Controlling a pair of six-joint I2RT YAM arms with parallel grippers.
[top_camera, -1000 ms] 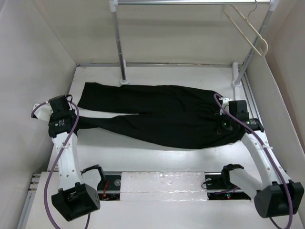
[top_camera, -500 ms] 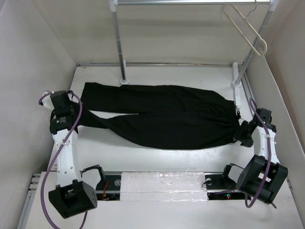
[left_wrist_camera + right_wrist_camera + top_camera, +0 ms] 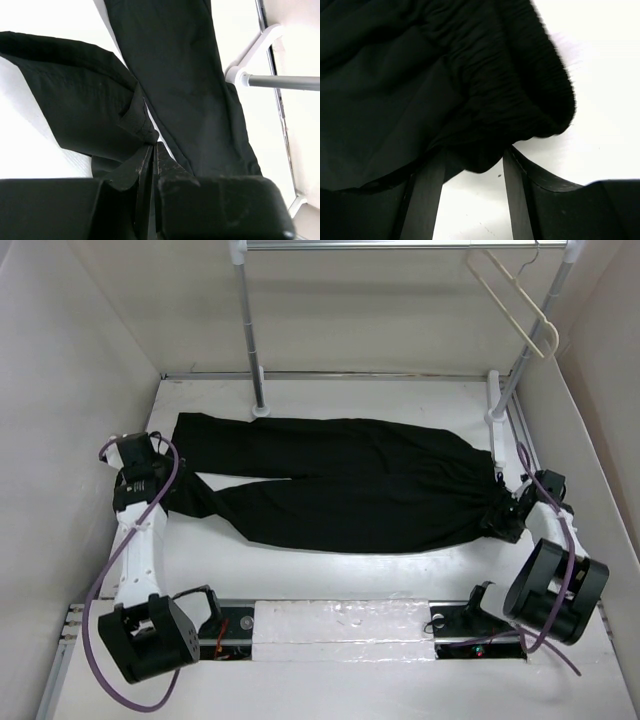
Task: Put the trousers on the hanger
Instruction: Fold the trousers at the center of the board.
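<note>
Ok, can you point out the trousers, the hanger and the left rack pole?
trousers [image 3: 340, 490]: top external view, middle of the black cloth.
hanger [image 3: 549, 343]: top external view, on its rounded lower end.
left rack pole [image 3: 249, 340]: top external view, halfway up the shaft.

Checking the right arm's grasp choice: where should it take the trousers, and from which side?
The gathered waistband at the trousers' right end, approached from the right: it is bunched thick there, and the open right gripper straddles its edge.
</note>
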